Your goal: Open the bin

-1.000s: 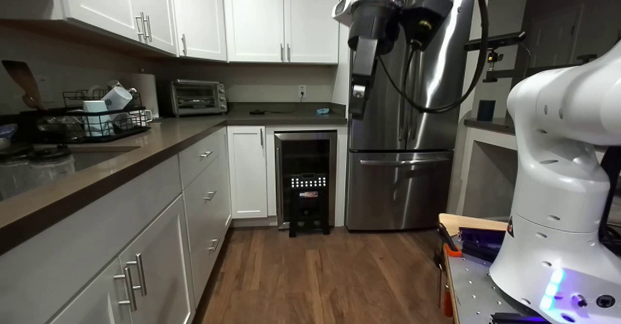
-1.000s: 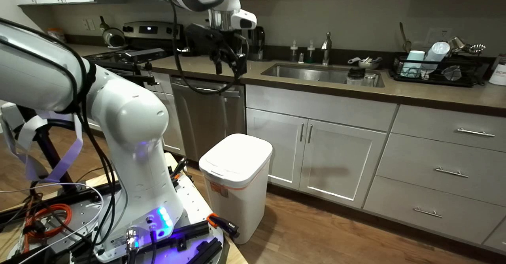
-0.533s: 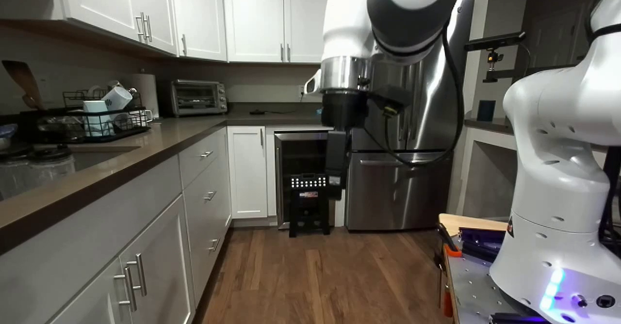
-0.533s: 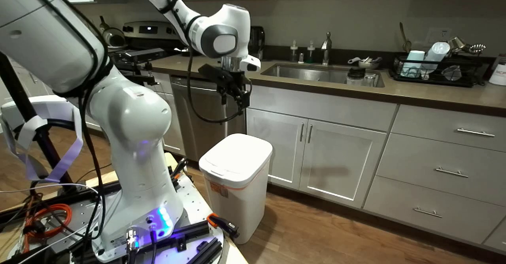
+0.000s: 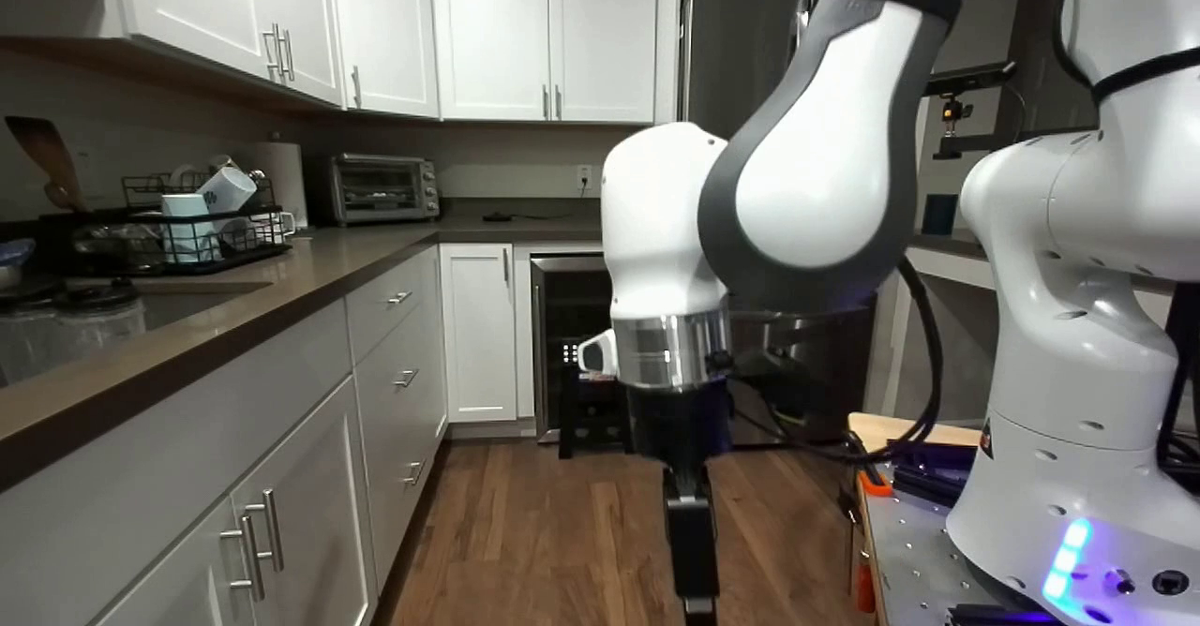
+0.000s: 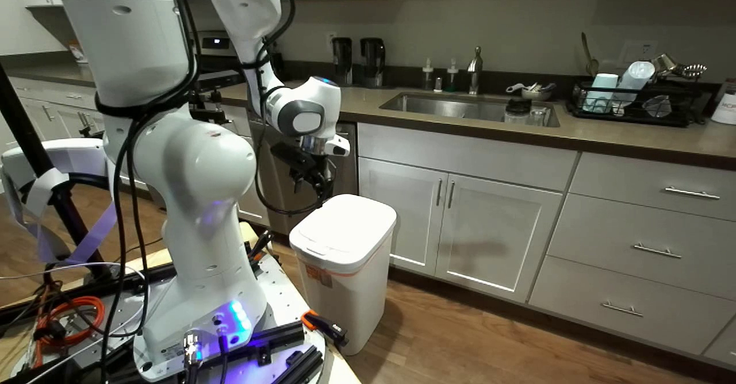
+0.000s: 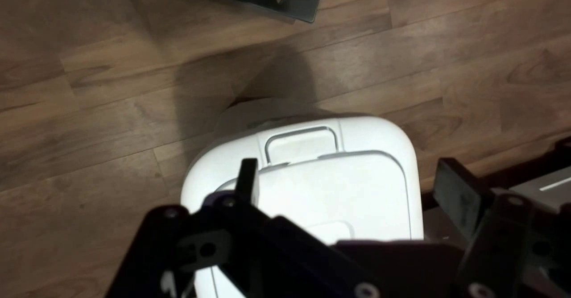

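Observation:
The white bin [image 6: 352, 298] stands on the floor between the robot's table and the cabinets. Its lid [image 6: 345, 229] is closed. In the wrist view the lid [image 7: 339, 186] lies below the jaws, with a rounded rectangular tab [image 7: 303, 145] at its edge. My gripper [image 7: 352, 182] is open and empty, with one fingertip over the lid and the other beyond its side. In the second exterior view the gripper [image 6: 313, 183] hangs pointing down, behind and above the bin's far edge, and in the first the gripper [image 5: 694, 579] reaches the bottom of the picture. The bin is out of view in the first.
The robot's table [image 6: 287, 292] stands close beside the bin, with an orange-and-black clamp [image 6: 325, 326] at its edge. Cabinets [image 6: 460, 223] and a dishwasher [image 6: 282, 171] stand behind the bin. A cable loop [image 6: 270, 200] hangs from the wrist.
The arm has swung down. My gripper has dropped from above counter height to near the bin's lid. The bin and its lid have not moved.

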